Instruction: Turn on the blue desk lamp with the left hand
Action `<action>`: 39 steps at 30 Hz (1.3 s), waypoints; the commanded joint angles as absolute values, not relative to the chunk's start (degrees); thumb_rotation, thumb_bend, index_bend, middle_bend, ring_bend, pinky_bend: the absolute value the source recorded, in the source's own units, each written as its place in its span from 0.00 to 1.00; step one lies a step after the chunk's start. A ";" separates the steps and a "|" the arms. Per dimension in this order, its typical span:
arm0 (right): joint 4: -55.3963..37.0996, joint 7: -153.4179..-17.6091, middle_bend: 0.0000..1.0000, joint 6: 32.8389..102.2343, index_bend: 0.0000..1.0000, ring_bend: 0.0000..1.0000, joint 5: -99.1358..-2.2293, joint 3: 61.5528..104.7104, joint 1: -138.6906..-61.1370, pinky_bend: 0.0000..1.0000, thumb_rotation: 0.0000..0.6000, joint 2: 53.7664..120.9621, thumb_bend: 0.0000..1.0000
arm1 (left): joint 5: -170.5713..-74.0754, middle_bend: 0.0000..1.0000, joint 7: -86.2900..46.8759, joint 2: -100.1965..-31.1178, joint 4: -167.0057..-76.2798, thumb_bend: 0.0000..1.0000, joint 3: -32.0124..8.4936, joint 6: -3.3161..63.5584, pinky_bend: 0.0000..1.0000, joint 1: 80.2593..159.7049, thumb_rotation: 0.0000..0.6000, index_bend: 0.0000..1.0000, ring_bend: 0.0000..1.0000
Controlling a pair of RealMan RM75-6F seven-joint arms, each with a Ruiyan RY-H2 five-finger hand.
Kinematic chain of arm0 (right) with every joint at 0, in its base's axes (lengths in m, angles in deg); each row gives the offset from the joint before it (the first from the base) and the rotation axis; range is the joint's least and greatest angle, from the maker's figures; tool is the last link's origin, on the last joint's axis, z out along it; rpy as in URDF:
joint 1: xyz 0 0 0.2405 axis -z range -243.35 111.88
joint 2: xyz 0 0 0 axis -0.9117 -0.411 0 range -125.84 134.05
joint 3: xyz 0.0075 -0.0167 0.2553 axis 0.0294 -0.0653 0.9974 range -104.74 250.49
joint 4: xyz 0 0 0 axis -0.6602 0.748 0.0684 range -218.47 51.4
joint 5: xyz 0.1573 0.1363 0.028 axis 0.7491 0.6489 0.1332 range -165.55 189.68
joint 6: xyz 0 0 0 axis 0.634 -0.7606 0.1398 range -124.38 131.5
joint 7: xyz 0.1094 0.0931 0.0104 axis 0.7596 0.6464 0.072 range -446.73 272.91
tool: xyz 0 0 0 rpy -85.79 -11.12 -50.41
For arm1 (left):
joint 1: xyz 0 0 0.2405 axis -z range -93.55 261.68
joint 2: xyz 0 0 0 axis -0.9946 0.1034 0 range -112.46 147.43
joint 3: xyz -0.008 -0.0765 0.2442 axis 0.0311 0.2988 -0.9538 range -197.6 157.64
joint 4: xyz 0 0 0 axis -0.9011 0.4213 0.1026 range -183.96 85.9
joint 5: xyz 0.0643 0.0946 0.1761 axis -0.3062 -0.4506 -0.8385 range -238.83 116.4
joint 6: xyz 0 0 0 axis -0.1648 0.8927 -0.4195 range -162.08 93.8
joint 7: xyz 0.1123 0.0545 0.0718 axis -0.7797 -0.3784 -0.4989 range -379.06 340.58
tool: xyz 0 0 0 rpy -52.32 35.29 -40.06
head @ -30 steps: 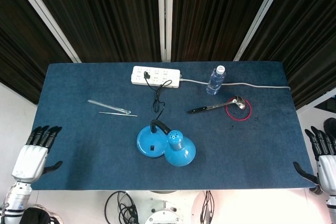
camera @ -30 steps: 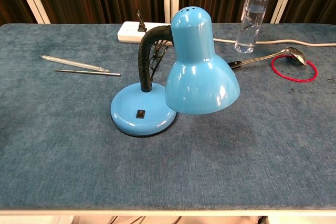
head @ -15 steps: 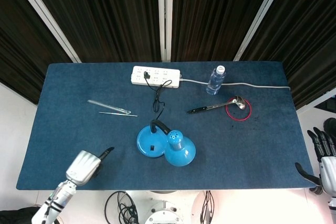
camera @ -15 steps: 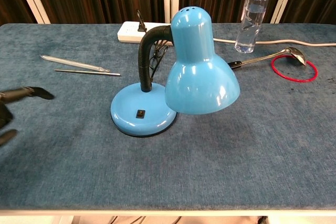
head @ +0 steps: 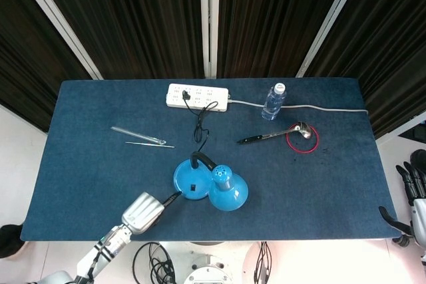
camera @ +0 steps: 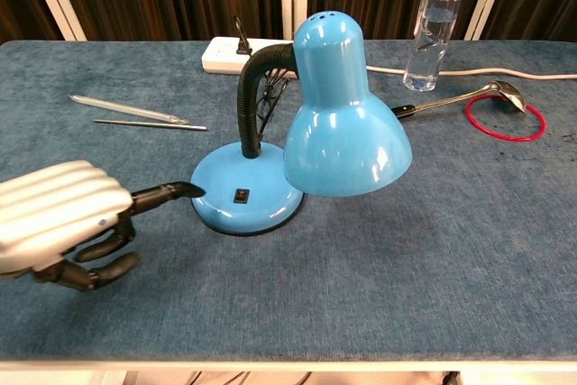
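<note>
The blue desk lamp [head: 190, 179] stands at the table's front middle, its shade [camera: 341, 123] drooping to the right over the round base [camera: 216, 196]. A small black switch [camera: 241, 195] sits on the base's front, and the lamp looks unlit. My left hand [camera: 63, 218] is just left of the base, holding nothing. One finger [camera: 169, 192] stretches out with its tip at the base's left rim, and the others are curled under. The head view shows that left hand [head: 143, 211] near the front edge. My right hand [head: 414, 204] hangs off the table's right end, fingers apart.
A white power strip [head: 197, 96] with the lamp's black cord lies at the back. A water bottle [head: 273, 101], a metal spoon [head: 276, 134] and a red ring [head: 302, 140] are at the right. A thin clear rod and a thin grey metal one lie at the left.
My left hand swung in from the table's left corner along the front edge, and its outstretched finger now reaches the lamp base. The right hand slid slightly further off to the right.
</note>
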State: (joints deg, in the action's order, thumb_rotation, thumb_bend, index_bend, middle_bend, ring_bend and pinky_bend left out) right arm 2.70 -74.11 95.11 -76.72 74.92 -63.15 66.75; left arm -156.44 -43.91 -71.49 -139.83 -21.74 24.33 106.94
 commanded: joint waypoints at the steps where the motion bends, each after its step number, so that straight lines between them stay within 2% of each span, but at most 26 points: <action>1: 2.61 -73.93 0.00 95.09 0.00 0.00 -76.59 74.98 -63.12 0.00 1.00 66.75 0.18 | -155.52 0.86 -43.44 -73.44 -138.66 0.48 -20.73 23.25 0.87 108.46 1.00 0.04 0.82; 15: 1.40 -72.46 0.00 94.85 0.00 0.00 -75.78 75.41 -63.07 0.00 1.00 66.85 0.18 | -150.05 0.86 -45.40 -77.20 -135.91 0.49 -19.40 19.42 0.87 112.29 1.00 0.02 0.83; 27: 0.96 -72.25 0.00 94.53 0.00 0.00 -75.65 75.37 -63.04 0.00 1.00 67.07 0.18 | -149.20 0.86 -47.39 -75.95 -137.17 0.49 -21.55 20.57 0.87 112.59 1.00 0.03 0.82; 34: 1.36 -72.96 0.00 94.42 0.00 0.00 -75.92 75.28 -63.14 0.00 1.00 67.20 0.18 | -148.71 0.86 -47.95 -75.68 -137.53 0.49 -22.58 20.37 0.87 112.97 1.00 0.08 0.82; 39: 1.54 -73.18 0.00 94.43 0.00 0.00 -75.82 75.33 -63.11 0.00 1.00 67.08 0.18 | -149.64 0.86 -47.04 -75.74 -137.53 0.49 -22.64 22.42 0.87 112.84 1.00 0.07 0.82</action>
